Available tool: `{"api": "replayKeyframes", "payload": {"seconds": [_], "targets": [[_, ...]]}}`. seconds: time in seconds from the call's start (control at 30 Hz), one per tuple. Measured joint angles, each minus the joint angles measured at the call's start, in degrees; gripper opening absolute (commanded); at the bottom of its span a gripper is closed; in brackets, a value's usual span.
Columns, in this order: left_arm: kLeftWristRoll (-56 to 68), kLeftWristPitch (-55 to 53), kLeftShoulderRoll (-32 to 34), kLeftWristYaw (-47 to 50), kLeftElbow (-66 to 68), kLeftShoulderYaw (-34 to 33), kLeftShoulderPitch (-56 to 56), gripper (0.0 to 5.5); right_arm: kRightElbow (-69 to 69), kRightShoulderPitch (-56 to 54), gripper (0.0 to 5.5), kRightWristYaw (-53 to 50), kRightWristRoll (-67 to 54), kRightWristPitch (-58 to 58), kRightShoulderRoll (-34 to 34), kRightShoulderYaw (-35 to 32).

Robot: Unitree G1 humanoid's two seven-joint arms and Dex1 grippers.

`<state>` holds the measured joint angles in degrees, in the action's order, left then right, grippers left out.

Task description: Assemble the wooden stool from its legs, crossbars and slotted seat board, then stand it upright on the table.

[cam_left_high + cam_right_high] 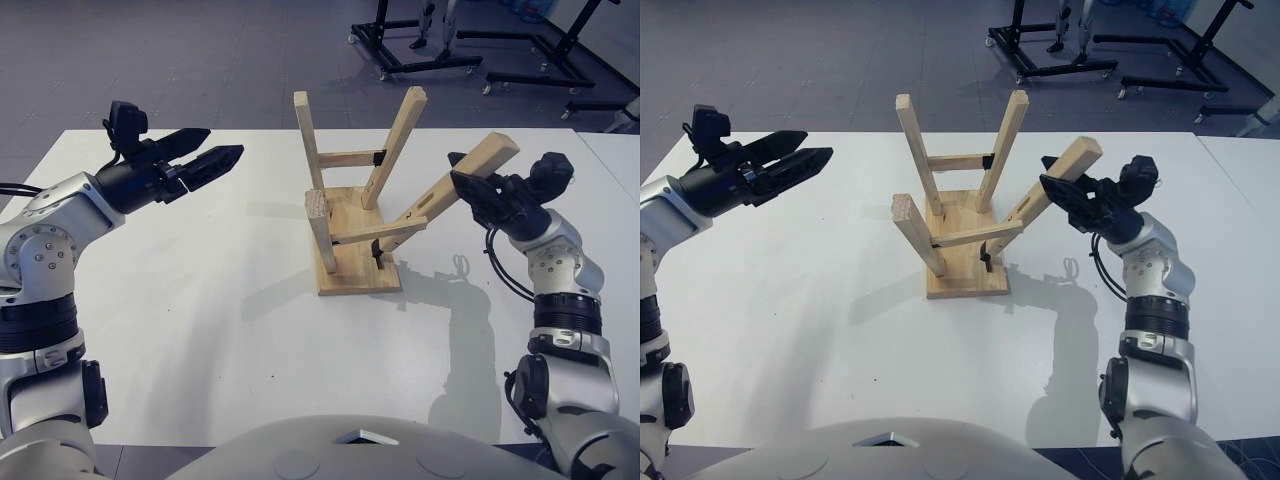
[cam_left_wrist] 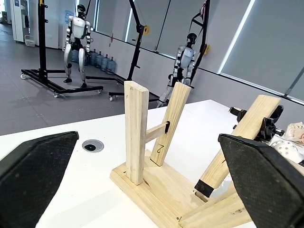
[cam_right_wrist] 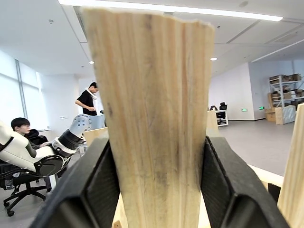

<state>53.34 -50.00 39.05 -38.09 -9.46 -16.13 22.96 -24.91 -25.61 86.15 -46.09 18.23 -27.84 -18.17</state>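
The black right gripper (image 1: 466, 180) is closed on the tilted pale wooden leg (image 1: 430, 206), whose long axis leans from the flat wooden seat board (image 1: 352, 276), in the middle of the white table (image 1: 200, 300), toward this nearer arm; the open black left gripper (image 1: 222, 144) hangs well apart.

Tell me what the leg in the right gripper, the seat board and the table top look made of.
Leg in the right gripper: pale, bare-looking wood, with lengthwise grain streaks and a rough sawn end. Seat board: the same light wood, matte, with no visible paint. Table top: smooth even white with no grain, likely laminate or painted board; cannot tell which.
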Motion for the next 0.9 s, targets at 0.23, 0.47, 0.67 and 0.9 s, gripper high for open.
{"api": "replayKeyframes", "payload": {"seconds": [0.23,0.47,0.67,0.9], "targets": [[0.15,-0.64,-0.01,0.03,-0.59,-0.01,-0.01,5.4,-0.22,0.01,2.09,2.01,0.06,2.8,-0.57,0.16],[0.13,-0.76,-0.02,-0.09,-0.55,-0.01,0.0,5.4,-0.6,0.47,2.09,2.19,1.43,0.99,-0.82,0.15],[0.08,-0.76,-0.43,-0.08,-0.56,0.09,-0.01,5.4,2.0,2.47,2.09,1.09,2.24,-0.88,1.19,0.69],[0.03,-0.83,-0.45,-1.2,-0.42,0.62,-0.01,5.4,2.17,3.22,2.09,1.72,2.34,-0.87,0.5,0.71]]}}
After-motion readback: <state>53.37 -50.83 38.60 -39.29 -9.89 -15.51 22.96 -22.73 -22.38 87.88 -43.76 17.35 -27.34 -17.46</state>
